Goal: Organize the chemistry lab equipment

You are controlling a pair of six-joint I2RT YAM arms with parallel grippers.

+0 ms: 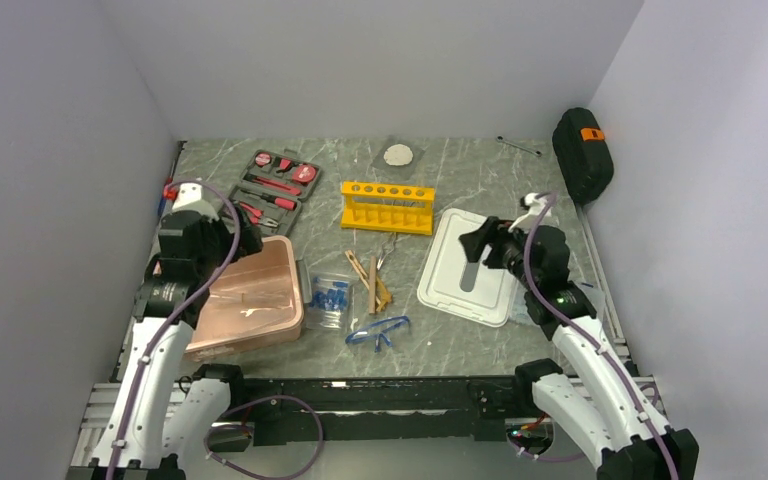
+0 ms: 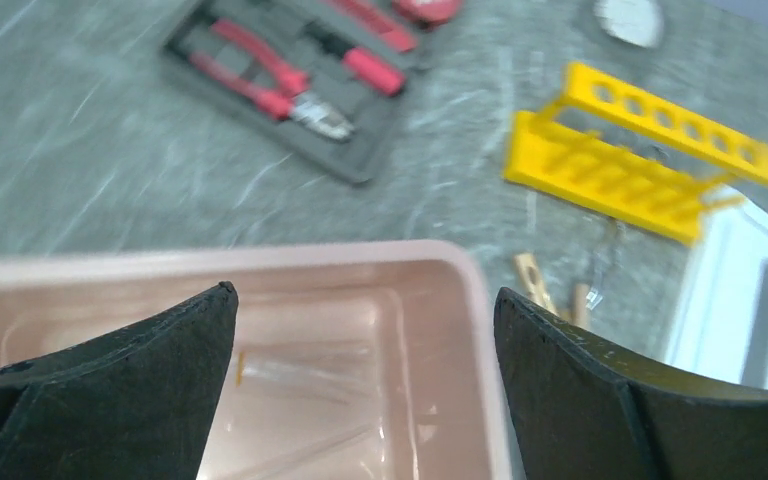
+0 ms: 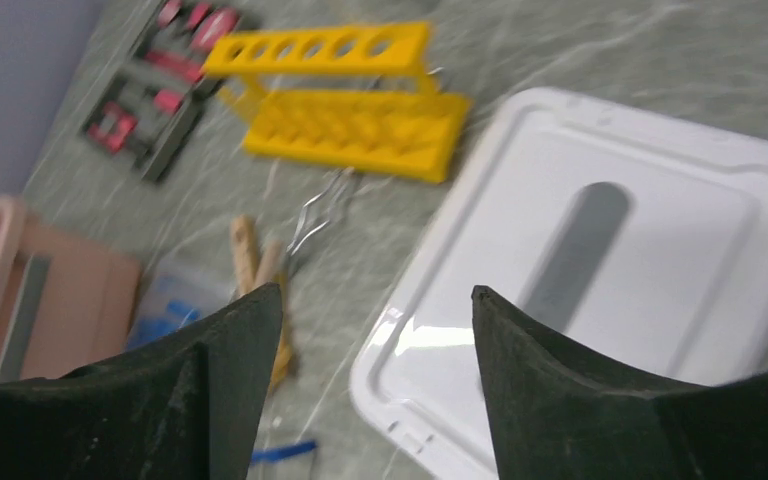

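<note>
Left pincer (image 2: 365,293) wide open, empty, over pink bin (image 2: 260,258), right pincer (image 3: 377,291) open above white lid (image 3: 680,190), yellow rack (image 3: 360,125) ahead

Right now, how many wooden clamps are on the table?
2 wooden clamps: both lie together in front of the yellow rack, between the tube bag and the white lid. Overlap may hide another.

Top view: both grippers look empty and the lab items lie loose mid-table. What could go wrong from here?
1. The bag of tubes lies close beside the pink bin; the open left gripper reaching for it may shove the bin.
2. The wooden clamps lie bunched together, so gripping one may drag the others.
3. The safety glasses sit near the table's front edge and could be swept off.
</note>
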